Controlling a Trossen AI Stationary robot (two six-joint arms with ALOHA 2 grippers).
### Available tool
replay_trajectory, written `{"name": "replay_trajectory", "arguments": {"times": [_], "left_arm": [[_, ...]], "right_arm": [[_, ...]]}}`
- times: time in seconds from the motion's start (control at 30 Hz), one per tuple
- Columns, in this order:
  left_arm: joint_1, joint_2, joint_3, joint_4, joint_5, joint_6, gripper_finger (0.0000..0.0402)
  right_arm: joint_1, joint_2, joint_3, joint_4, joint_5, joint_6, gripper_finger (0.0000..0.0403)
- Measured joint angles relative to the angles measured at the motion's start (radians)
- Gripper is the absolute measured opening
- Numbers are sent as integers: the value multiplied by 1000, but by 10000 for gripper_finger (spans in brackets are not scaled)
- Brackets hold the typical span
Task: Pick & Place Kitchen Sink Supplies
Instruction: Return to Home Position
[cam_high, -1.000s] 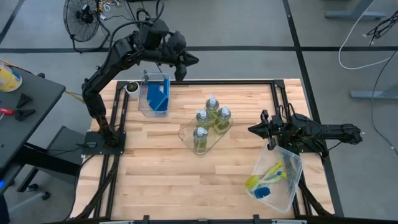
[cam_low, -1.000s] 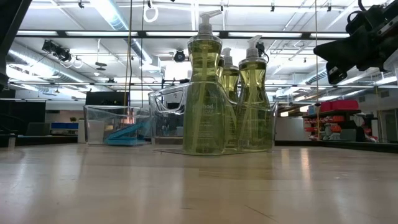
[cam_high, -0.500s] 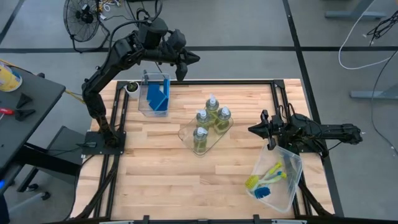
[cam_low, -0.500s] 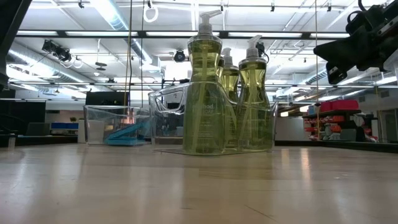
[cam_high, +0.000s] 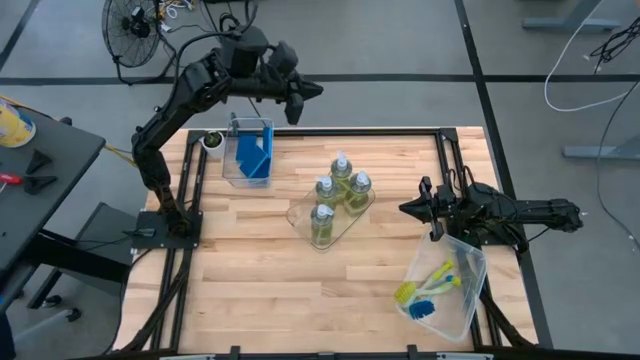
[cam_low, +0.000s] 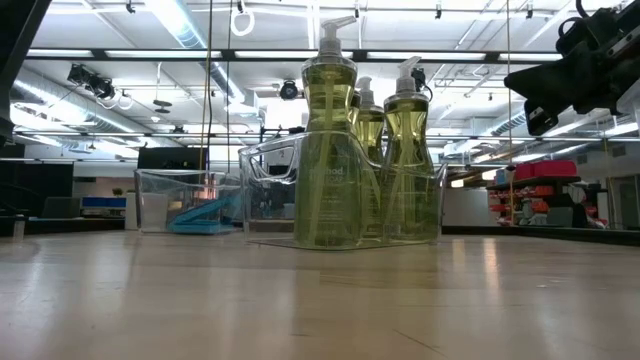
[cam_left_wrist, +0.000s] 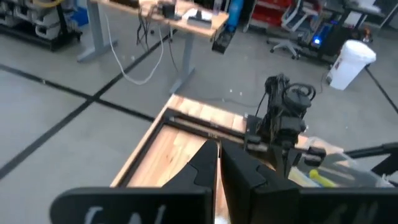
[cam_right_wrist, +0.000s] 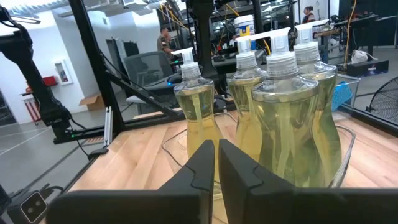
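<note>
a: so, what has just changed?
b: very little. the left gripper (cam_high: 297, 102), jaws pressed together on nothing, has drifted slightly farther out past the 12 o'clock edge of the table (cam_high: 250, 260). the right gripper (cam_high: 408, 209) waits at 3 o'clock, jaws likewise closed and empty. it reads as the arms heading home, the sorting done.
a: where are the supplies?
b: four bottles (cam_high: 338, 195) stand in the flat tray (cam_high: 298, 212) at centre. blue sponges (cam_high: 254, 155) fill the sponge bin (cam_high: 228, 150) at 11 o'clock. brushes (cam_high: 432, 285) lie in the brush bin (cam_high: 478, 265) at 4 o'clock.
a: room to move?
b: plenty. there is open wood from 6 to 9 o'clock, and the left gripper hangs clear of the sponge bin's rim.
</note>
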Motion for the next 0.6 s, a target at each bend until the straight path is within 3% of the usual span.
{"name": "replay_trajectory", "arguments": {"times": [0.3,0.6], "left_arm": [[-14,0,0,129,7,-60,21],[-118,-1,-34,168,-16,-76,21]], "right_arm": [[0,0,0,0,0,0,27],[0,0,0,-1,0,0,27]]}}
